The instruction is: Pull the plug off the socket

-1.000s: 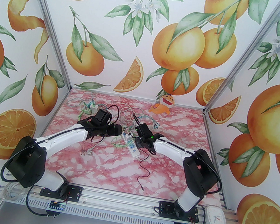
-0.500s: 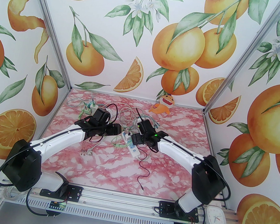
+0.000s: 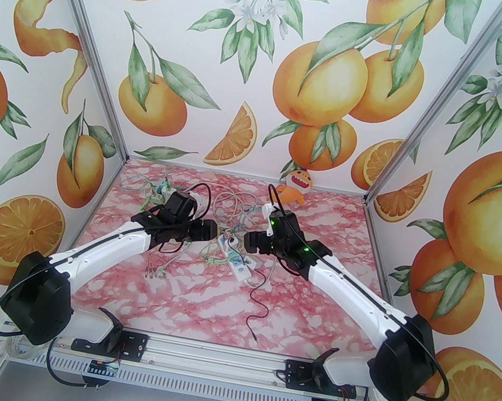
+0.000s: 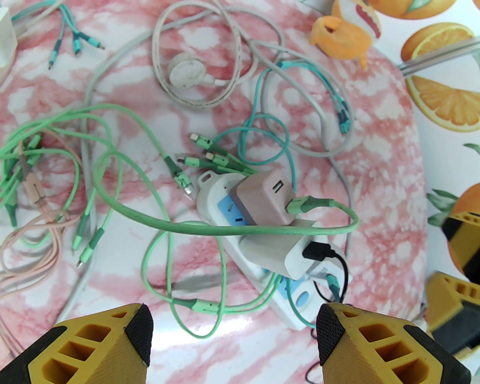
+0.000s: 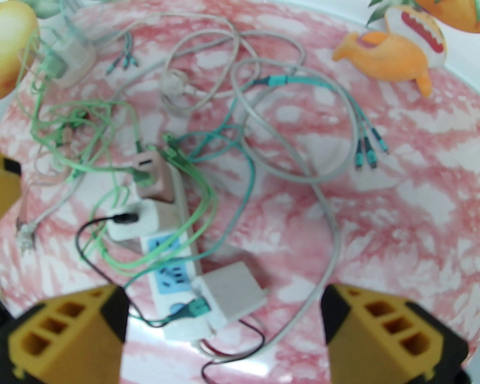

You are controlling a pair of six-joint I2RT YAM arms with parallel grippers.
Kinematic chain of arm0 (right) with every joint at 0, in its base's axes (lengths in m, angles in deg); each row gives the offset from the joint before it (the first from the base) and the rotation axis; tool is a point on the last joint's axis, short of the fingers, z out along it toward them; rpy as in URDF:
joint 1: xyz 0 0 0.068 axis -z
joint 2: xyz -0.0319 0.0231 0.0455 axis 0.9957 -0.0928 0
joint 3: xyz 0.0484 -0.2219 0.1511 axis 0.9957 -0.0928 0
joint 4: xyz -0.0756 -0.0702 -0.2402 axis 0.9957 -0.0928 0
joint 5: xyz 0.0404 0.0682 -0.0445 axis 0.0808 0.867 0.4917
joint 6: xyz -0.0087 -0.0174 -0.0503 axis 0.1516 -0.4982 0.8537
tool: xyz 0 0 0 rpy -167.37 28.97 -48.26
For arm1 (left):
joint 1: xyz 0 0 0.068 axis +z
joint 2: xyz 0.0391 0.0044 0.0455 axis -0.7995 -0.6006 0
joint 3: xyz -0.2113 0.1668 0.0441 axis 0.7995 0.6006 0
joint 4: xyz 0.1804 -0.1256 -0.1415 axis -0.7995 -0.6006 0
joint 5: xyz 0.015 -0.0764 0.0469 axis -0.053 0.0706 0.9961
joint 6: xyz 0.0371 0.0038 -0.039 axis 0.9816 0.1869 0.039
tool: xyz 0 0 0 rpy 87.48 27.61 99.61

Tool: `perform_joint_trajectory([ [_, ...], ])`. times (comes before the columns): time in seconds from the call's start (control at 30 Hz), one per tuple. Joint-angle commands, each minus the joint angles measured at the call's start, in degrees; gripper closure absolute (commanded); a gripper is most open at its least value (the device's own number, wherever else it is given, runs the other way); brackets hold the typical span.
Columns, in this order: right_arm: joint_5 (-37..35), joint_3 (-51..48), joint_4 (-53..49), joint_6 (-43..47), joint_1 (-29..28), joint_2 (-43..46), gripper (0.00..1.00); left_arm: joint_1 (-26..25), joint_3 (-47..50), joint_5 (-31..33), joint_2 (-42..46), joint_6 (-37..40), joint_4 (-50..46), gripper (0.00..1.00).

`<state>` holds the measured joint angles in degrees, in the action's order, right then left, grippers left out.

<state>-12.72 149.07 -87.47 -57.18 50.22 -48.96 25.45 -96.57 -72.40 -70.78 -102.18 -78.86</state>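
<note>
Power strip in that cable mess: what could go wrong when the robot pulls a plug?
The strip lies loose, so it might lift with the plug unless pinned. A green cable loops over it beside the pink adapter and white adapter and may snag. The adapters sit side by side, so both could get grabbed.

The light is bright, even and diffuse, falling from above. In the top view the pink marbled table (image 3: 196,299) shows only faint, soft shadows beneath the white arms (image 3: 106,242). That picture is sharp, though its wide lens splays the grey aluminium frame posts (image 3: 93,49) outward. The left wrist view is crisp around the white power strip with blue sockets (image 4: 208,198), but the table's far edge bows strongly. The right wrist view is blurred throughout: the light green cables (image 5: 208,206) smear into doubled lines, and the orange plush toy (image 5: 390,56) looks soft-edged.
</note>
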Motion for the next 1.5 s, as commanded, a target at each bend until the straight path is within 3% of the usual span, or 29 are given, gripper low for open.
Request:
perform_joint_trajectory([
  [0.0, 6.4, -0.3, 2.5, -1.9, 1.1, -3.7, 0.23, -0.8, -2.3, -1.0, 0.9, 1.9, 0.4, 0.24],
  [0.07, 9.5, -0.1, 4.3, -2.6, 1.8, -5.7, 0.39, -1.2, -2.2, -0.9, 0.8, 2.0, 0.6, 0.24],
  [0.13, 12.3, 0.1, 5.8, -2.6, 1.8, -7.6, 0.47, -1.6, -1.7, -0.5, 0.6, 1.7, 1.0, 0.24],
  [0.27, 14.3, 0.4, 8.2, -1.9, 1.5, -10.5, 0.47, -1.7, -0.3, 0.4, 1.0, 0.5, 1.0, 0.25],
  [0.47, 13.4, 2.6, 3.1, -0.6, 1.4, -15.9, 0.47, -1.5, 1.9, 1.1, 2.6, -0.2, 1.6, 0.25],
  [0.6, 6.5, 3.3, -0.8, 0.1, 0.2, -18.5, 0.41, -1.3, 2.4, 1.0, 2.8, -0.4, 1.6, 0.25],
  [0.83, -0.7, -2.6, -3.5, -2.3, 1.3, -15.6, 0.45, -1.1, 2.5, 1.0, 2.7, -0.3, 1.8, 0.24],
  [1.0, -8.1, -8.3, -6.1, -6.2, 6.1, -11.6, 0.48, -1.0, 2.9, 1.1, 3.1, -0.3, 2.0, 0.24],
  [1.13, -8.4, -10.4, -7.8, -9.6, 12.5, -10.0, 0.5, -0.9, 3.4, 0.9, 3.3, -0.4, 2.2, 0.24],
  [1.23, -11.1, -10.3, -9.6, -11.1, 14.7, -9.3, 0.45, -0.8, 3.5, 0.9, 3.6, -0.5, 2.3, 0.24],
  [1.47, -2.1, -10.7, -2.5, -6.4, 12.6, -3.3, 0.36, -0.8, 3.5, 0.5, 3.6, -0.7, 2.5, 0.24],
])
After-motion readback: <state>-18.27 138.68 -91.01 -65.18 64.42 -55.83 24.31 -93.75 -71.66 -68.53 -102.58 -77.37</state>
